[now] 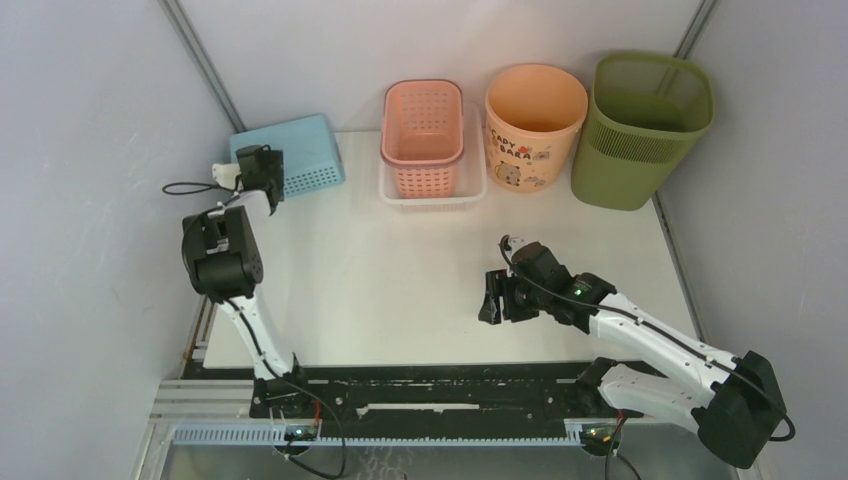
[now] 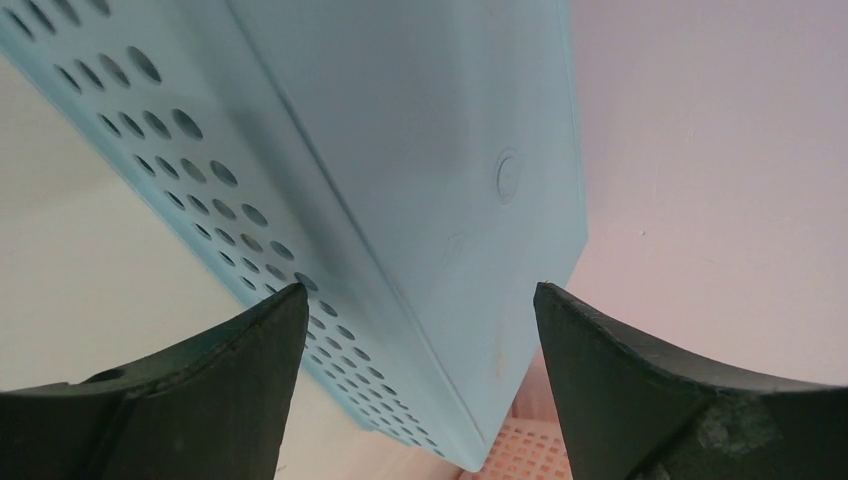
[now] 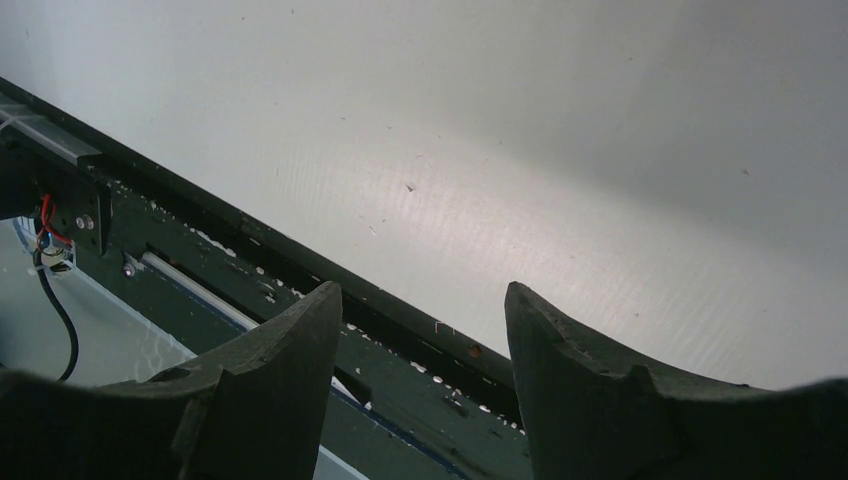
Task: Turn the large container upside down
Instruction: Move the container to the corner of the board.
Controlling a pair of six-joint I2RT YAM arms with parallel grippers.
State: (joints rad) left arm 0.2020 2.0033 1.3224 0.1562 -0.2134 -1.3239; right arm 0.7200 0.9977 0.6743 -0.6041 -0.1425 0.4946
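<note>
Jaws on my left gripper (image 2: 420, 292) and right gripper (image 3: 422, 292) stand wide, holding nothing; large container (image 1: 630, 165) lies upside down, far left

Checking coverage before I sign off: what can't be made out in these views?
- Green bin: top view only, underside hidden by its own body.
- Blue basket: left wrist view, cut off by frame edges; contact with left gripper unclear.
- Bucket print: top view, too small to read.

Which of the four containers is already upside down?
The blue basket at far left: its solid base faces up; the pink basket, peach bucket and green bin stand open-mouthed.
</note>
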